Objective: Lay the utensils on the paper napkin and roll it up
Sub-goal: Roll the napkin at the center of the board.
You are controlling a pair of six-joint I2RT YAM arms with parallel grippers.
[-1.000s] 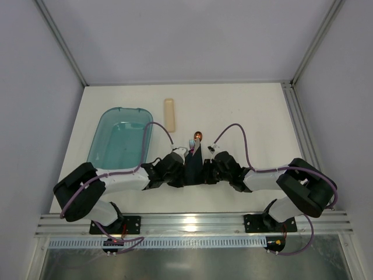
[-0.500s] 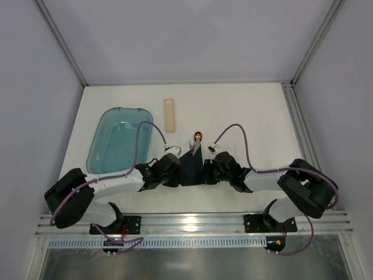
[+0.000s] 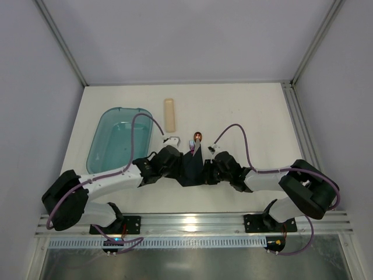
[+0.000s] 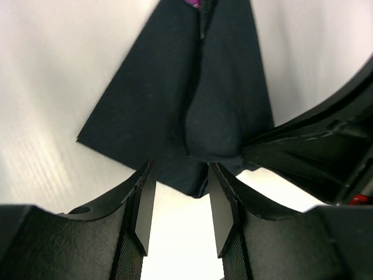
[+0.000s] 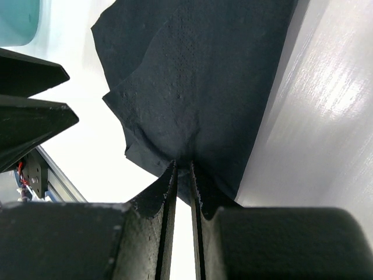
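Now left pincer shifted; jaws apart.

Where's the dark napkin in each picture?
Top external: the paper napkin is in the middle, between the two grippers.
Left wrist: the paper napkin fills the upper middle, above the open left gripper.
Right wrist: the paper napkin fills the top, its corner pinched in the right gripper.
Shared landmark: the right gripper holding the napkin's edge, in all three views.

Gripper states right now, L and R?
Left gripper: open, hovering above the thin dark navy paper napkin.
Right gripper: shut on that napkin.
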